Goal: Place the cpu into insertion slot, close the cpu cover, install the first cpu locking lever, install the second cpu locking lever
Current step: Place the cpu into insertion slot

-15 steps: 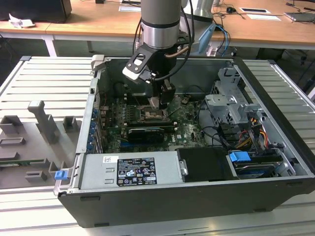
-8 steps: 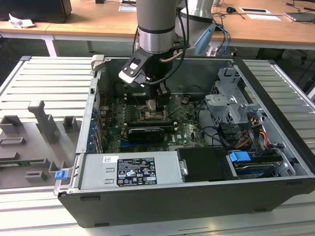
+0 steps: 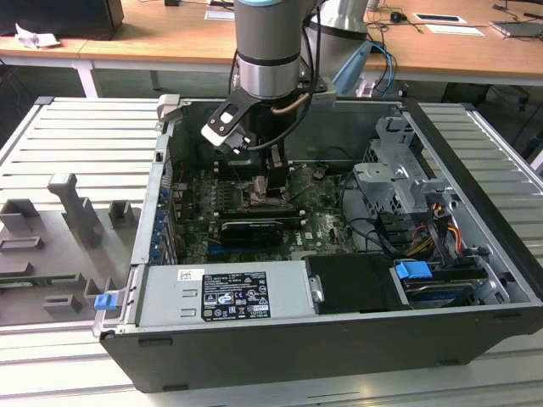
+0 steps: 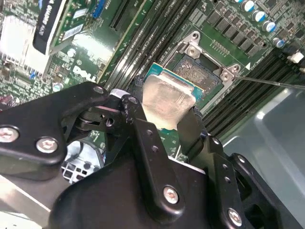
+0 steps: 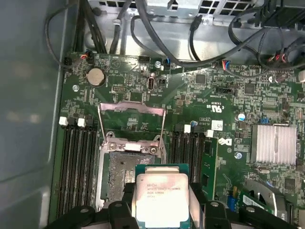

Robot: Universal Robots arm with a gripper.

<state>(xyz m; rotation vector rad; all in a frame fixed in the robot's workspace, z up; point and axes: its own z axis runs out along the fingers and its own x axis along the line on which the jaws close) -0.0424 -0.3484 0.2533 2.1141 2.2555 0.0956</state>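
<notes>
Grasping the cpu (image 5: 159,196) in the gripper (image 4: 164,119) by two opposite edges, metal top upward. Hovering just above the insertion slot (image 5: 119,175), seemingly not seated. Overlapping the slot's side farthest from the raised cpu cover (image 5: 132,106), so offset from the slot's bare centre. Roughly square to the slot's rim.

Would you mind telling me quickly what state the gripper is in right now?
The gripper: holding the cpu between its fingers, close to the insertion slot.
</notes>
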